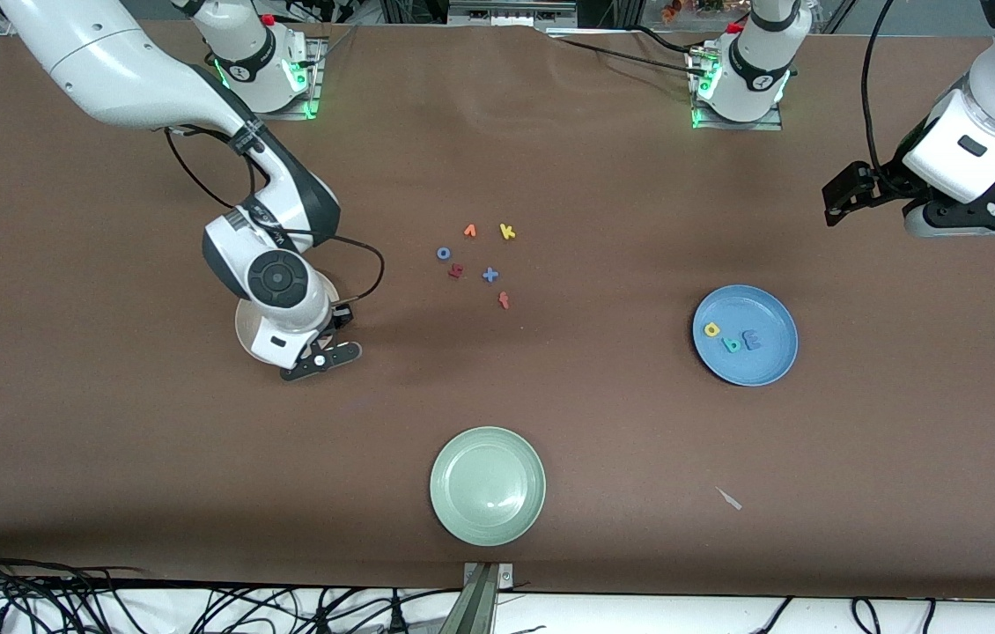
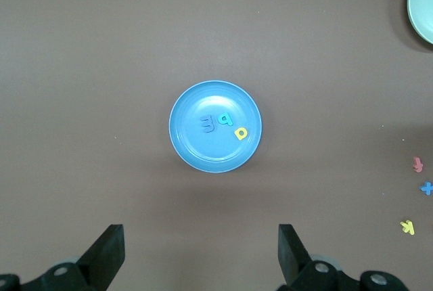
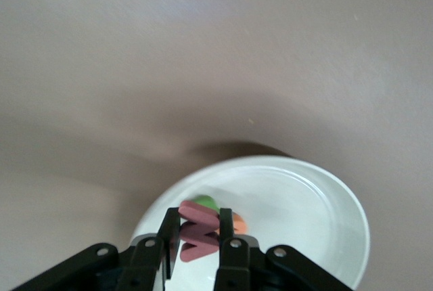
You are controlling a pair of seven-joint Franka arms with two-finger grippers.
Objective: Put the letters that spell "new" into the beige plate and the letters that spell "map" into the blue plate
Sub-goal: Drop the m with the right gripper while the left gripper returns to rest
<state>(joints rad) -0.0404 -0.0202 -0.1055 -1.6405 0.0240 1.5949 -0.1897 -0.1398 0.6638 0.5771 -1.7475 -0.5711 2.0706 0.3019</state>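
Your right tool (image 3: pixel 199 240) is clamped on the pinkish-red w (image 3: pixel 196 233), low over the beige plate (image 3: pixel 318 237) at the counter's 9 o'clock, so the letter drops in beside the green n (image 3: pixel 205 202) and orange e (image 3: pixel 238 222) already there. Your left tool (image 2: pixel 201 254) waits with fingers apart above the 3 o'clock end: the blue plate (image 1: pixel 770 370) has its m (image 1: pixel 753 339), a (image 1: pixel 711 330) and p (image 1: pixel 733 343). The brown counter (image 1: pixel 638 493) is matte; a pale green plate (image 1: pixel 487 485) sits at 6 o'clock, with spare letters (image 1: pixel 478 262) near the center.
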